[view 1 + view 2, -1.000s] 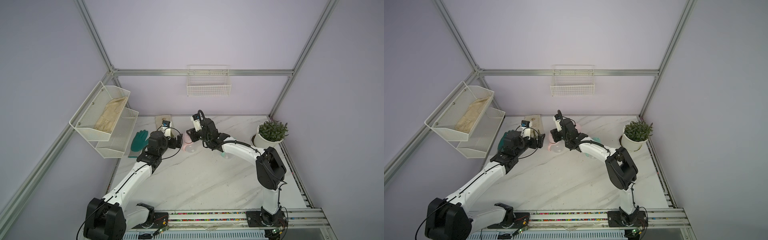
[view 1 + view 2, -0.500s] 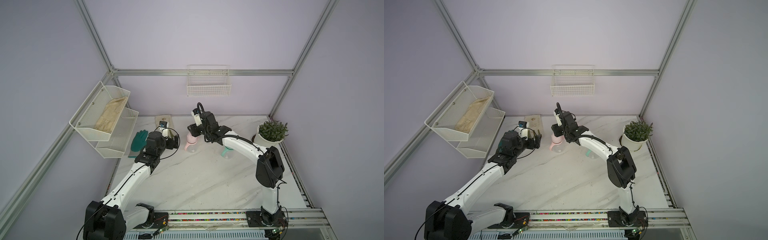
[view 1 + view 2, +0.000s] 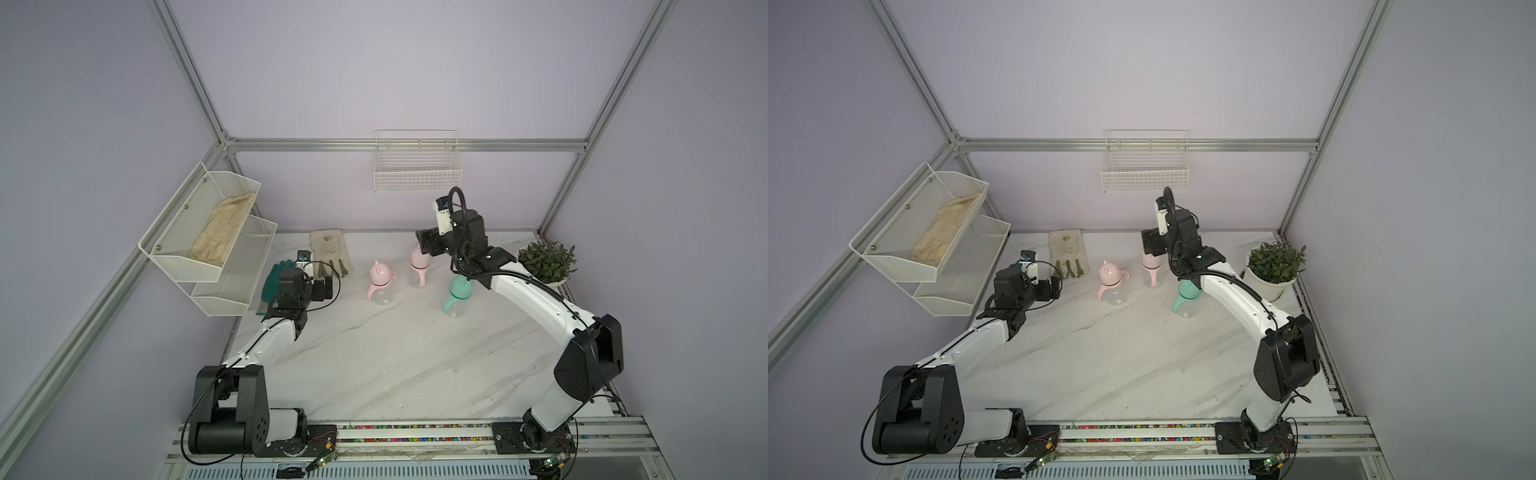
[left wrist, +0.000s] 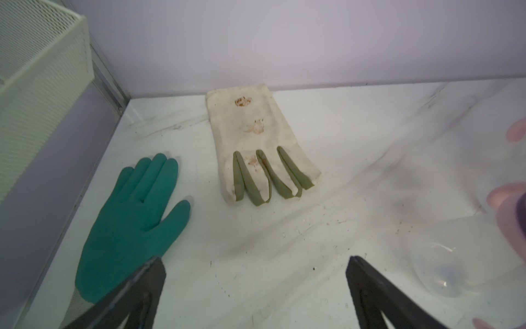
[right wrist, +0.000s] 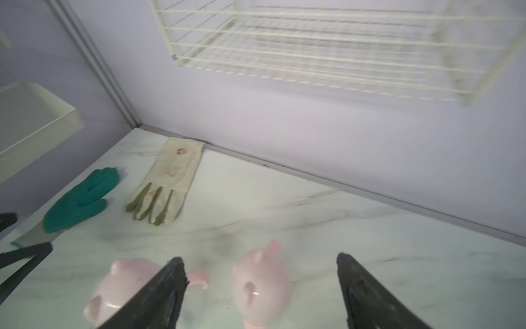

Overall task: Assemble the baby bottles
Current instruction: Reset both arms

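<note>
Bottles, baby, three, in a row toward the back of the marble table (image 3: 374,353): left pink bottle (image 3: 379,282), middle pink bottle (image 3: 419,266), mint bottle (image 3: 457,295). Each stands upright, long axis vertical, eared cap uppermost. Right gripper (image 5: 259,257) hangs above the middle pink bottle, fingers spread, gripping nothing. Left gripper (image 4: 255,260) is spread and empty beside the green glove (image 4: 128,228).

Both top views look steeply down from high behind the arm bases, taking in the whole desk (image 3: 395,353). Wrist cameras sit close behind the left tool (image 4: 256,263) and right tool (image 5: 260,259); both show the cream glove (image 4: 256,142) ahead.
</note>
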